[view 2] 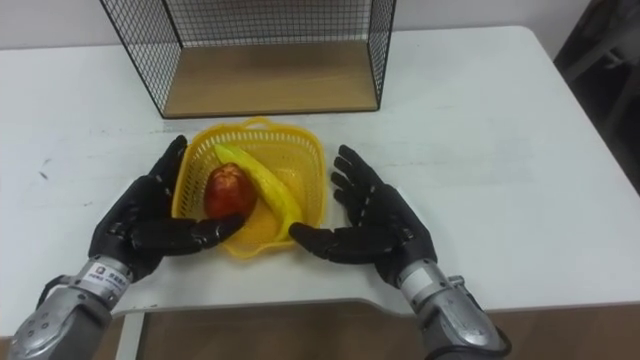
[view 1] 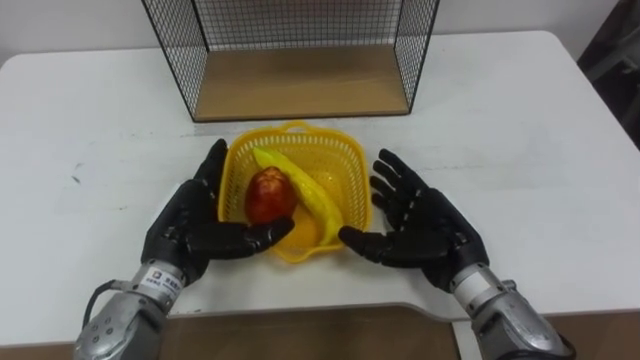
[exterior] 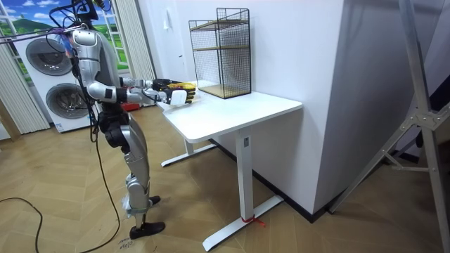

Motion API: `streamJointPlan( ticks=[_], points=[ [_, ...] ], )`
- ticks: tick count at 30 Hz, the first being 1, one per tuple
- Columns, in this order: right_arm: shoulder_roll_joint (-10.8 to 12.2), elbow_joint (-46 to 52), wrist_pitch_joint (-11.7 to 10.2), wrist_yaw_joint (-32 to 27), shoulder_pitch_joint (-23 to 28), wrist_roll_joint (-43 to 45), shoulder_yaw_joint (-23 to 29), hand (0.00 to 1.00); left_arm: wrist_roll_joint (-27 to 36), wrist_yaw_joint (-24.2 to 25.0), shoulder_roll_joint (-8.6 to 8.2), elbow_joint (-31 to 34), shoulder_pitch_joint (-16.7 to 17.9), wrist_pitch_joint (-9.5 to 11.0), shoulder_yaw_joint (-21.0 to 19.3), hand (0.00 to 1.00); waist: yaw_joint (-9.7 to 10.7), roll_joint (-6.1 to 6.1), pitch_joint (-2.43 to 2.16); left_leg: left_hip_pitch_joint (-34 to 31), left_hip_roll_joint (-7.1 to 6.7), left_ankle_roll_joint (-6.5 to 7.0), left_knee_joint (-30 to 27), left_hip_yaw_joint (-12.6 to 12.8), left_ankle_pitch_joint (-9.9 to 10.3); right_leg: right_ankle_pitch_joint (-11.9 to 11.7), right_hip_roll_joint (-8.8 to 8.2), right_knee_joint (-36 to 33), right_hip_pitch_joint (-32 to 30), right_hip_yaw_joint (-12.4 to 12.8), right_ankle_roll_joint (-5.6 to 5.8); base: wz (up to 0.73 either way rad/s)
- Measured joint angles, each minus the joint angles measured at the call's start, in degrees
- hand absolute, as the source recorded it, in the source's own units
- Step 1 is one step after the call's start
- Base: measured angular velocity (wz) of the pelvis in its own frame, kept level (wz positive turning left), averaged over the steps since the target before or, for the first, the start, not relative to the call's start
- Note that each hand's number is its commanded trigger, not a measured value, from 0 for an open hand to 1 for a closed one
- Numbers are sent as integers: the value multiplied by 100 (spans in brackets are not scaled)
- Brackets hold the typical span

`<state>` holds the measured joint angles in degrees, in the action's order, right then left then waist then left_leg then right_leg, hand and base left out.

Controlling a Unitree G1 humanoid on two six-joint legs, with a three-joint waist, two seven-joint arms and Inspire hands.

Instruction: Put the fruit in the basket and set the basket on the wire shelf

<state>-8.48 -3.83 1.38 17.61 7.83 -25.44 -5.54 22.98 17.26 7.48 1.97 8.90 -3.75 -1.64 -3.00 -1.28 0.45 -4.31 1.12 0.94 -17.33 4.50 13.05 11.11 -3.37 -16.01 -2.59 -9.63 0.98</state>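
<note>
A yellow plastic basket (view 1: 340,155) (view 2: 305,150) stands on the white table (view 1: 520,130), holding a red apple (view 1: 270,194) (view 2: 228,190), a yellow banana (view 1: 305,190) (view 2: 265,183) and something orange beneath them. My left hand (view 1: 190,225) (view 2: 135,225) lies open against the basket's left side, thumb over its near rim. My right hand (view 1: 425,225) (view 2: 380,225) is open beside the right side, thumb reaching toward the near corner. The wire shelf (view 1: 300,90) (view 2: 270,80) with a wooden floor stands just behind the basket. In the room view I stand at the table's end with both arms out to the basket (exterior: 181,95).
The table's near edge (view 1: 330,305) runs right below my wrists. White tabletop stretches left and right of the basket. In the room view, washing machines (exterior: 42,84) stand behind me and a white wall lies beyond the table.
</note>
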Motion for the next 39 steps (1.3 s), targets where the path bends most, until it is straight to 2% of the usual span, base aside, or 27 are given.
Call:
streamJointPlan(
  ticks=[10,21,27,39],
  points=[
    [4,0,0,-83,0,-1,-3,0,1,2,-2,67,0,-1,204,0,5,-42,-24,0,-4,0,0,1,0,-1,4,9,5,-2,-2,0],
    [5,0,-9,-206,-8,-159,-111,0,4,-31,0,122,-14,0,338,0,39,-87,1,5,4,0,8,0,0,-3,6,28,29,-17,-4,0],
    [10,0,-9,-218,-11,-159,-115,0,2,-54,0,122,-14,1,365,0,108,-88,3,13,4,-1,5,2,1,-3,9,32,34,-11,-4,0],
    [10,9,-11,-284,-39,-160,-111,0,3,-89,-4,122,-14,3,469,0,112,-85,8,2,1,-2,61,11,1,-3,15,34,9,5,-4,0]
  ],
)
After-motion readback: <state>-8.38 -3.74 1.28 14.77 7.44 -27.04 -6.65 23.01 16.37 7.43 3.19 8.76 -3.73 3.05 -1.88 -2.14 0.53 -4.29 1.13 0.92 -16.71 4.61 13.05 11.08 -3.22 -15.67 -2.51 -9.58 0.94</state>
